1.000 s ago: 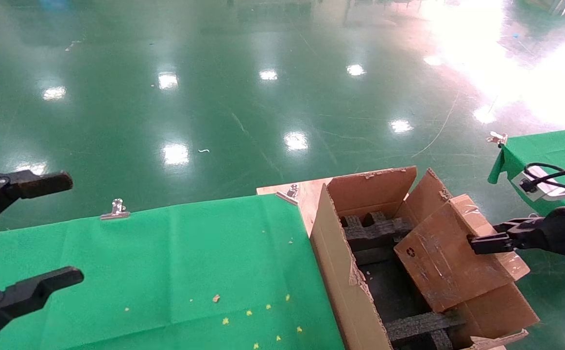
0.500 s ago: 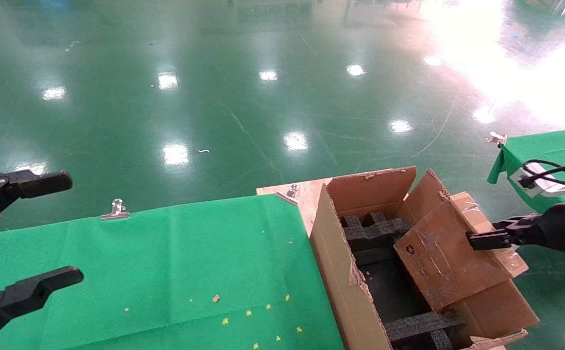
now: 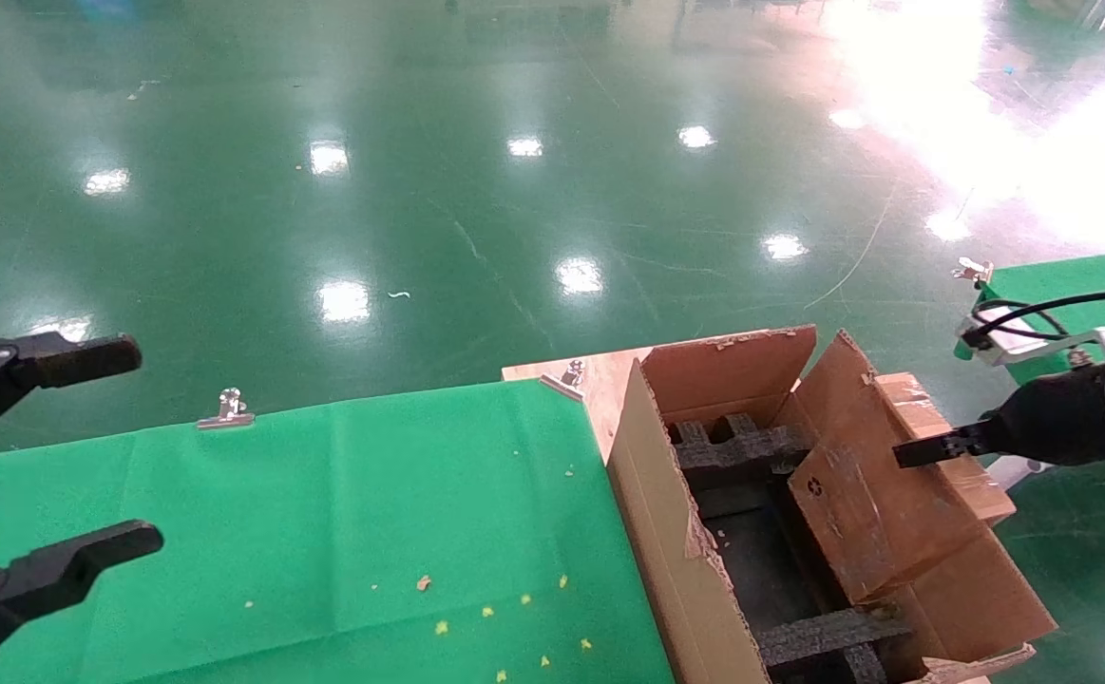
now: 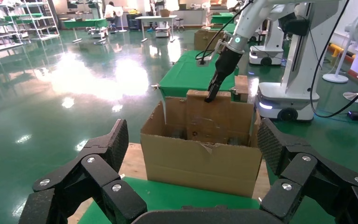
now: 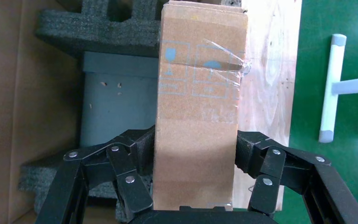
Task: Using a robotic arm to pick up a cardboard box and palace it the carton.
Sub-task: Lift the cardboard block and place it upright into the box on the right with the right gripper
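The cardboard box is small, brown and scuffed, with a recycling mark. It stands steeply tilted, its lower end down inside the carton. My right gripper is shut on its upper end; in the right wrist view the pads press both sides of the box. Black foam inserts lie inside the carton. My left gripper hangs open and empty over the green table at far left. The left wrist view shows the carton, the cardboard box and the right gripper.
A green cloth table with metal clips lies left of the carton. A wooden board sits under the carton. A second green table is at the right. The floor is glossy green.
The right gripper has moved down and sideways and turned a little with the box. The box's lower end has dropped deeper into the carton. The left arm has not moved.
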Controlling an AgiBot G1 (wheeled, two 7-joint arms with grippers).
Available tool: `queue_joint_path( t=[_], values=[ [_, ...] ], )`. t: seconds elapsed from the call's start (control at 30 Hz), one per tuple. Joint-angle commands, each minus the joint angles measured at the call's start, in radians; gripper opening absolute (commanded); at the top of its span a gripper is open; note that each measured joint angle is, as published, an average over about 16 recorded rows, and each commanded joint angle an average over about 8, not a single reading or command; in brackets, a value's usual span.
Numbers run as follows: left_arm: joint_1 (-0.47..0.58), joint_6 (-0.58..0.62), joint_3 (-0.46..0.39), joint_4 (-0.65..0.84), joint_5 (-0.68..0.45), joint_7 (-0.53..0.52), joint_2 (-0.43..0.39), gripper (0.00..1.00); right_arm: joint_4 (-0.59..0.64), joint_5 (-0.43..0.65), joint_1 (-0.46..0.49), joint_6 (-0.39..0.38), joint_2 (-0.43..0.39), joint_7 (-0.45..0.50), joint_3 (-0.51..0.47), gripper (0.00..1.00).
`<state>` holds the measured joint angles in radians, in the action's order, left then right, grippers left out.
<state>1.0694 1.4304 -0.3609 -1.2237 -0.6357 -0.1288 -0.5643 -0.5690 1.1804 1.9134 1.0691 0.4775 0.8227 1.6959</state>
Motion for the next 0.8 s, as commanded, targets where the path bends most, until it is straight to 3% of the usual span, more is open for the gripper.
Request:
queue_joint_path(
  t=[0.03, 0.43, 0.8],
  values=[
    [0.000, 0.000, 0.000, 0.000, 0.000, 0.000, 0.000, 1.00, -0.038, 0.026, 0.003, -0.024, 0.004, 0.055, 0.013, 0.00],
    [0.000, 0.000, 0.000, 0.000, 0.000, 0.000, 0.000, 1.00, -0.212, 0.184, -0.022, -0.153, 0.040, 0.297, 0.088, 0.00],
    [0.000, 0.000, 0.000, 0.000, 0.000, 0.000, 0.000, 1.00, -0.188, 0.188, -0.107, -0.235, 0.094, 0.343, 0.105, 0.00]
  ],
)
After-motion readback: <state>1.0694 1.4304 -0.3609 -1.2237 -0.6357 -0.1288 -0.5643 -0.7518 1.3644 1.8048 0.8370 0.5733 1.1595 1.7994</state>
